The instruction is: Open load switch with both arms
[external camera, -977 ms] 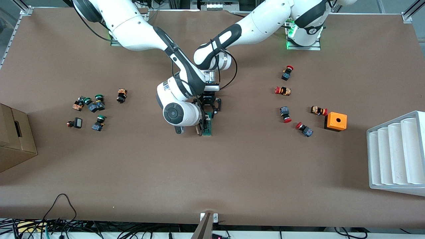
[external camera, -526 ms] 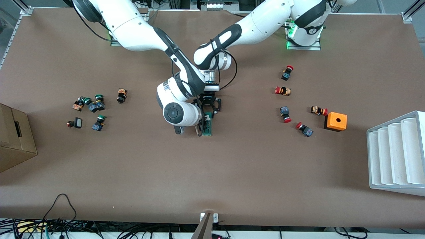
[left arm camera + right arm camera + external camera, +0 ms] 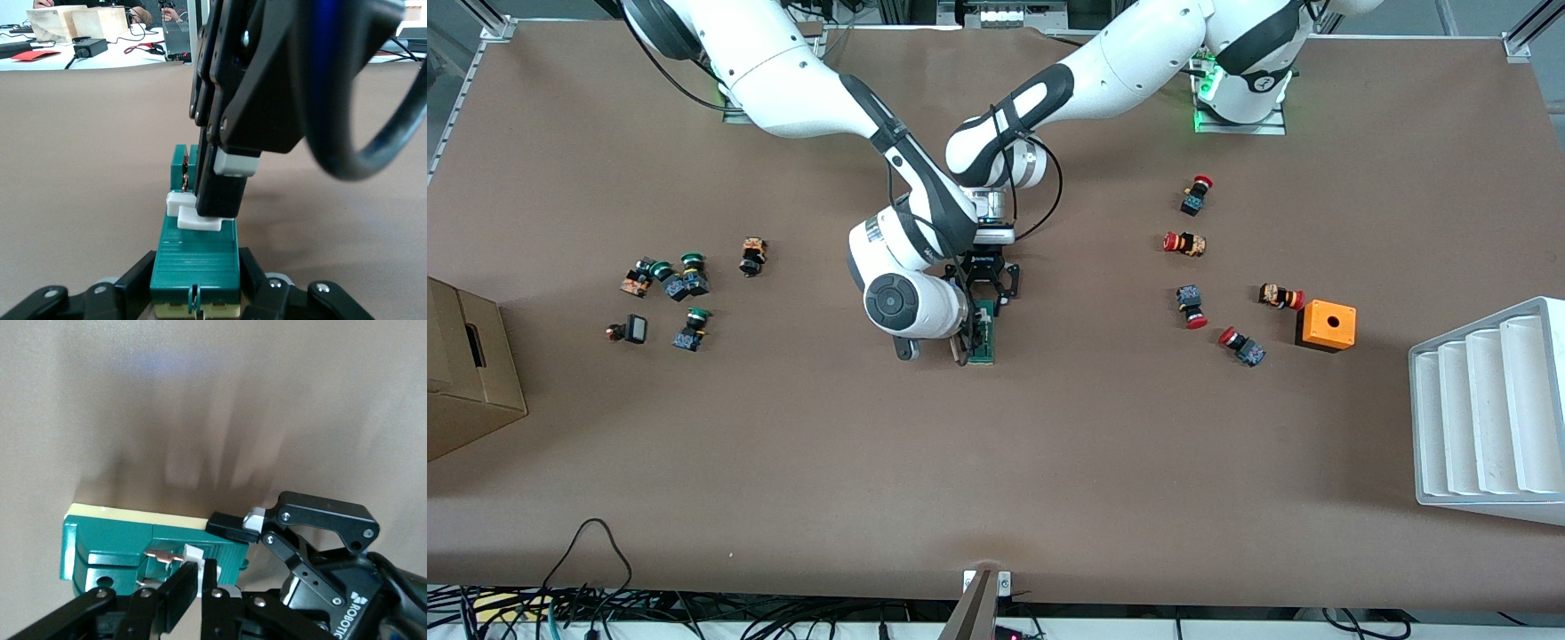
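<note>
Mid-desk (image 3: 1049,427): load switch (image 3: 983,338) lying flat, long axis running toward front camera.
Left gripper (image 3: 985,298): fingers clamp its end nearer the bases.
Right gripper (image 3: 202,581): fingers pinch white lever (image 3: 193,212).

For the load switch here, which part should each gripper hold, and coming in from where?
Judging by its pose: the load switch lies flat, so clamp the narrow green body across its end, as the left gripper does, low along the table. The white lever stands up from the middle, so pinch it from above, as the right gripper does. That should leave the lever free to lift.
</note>
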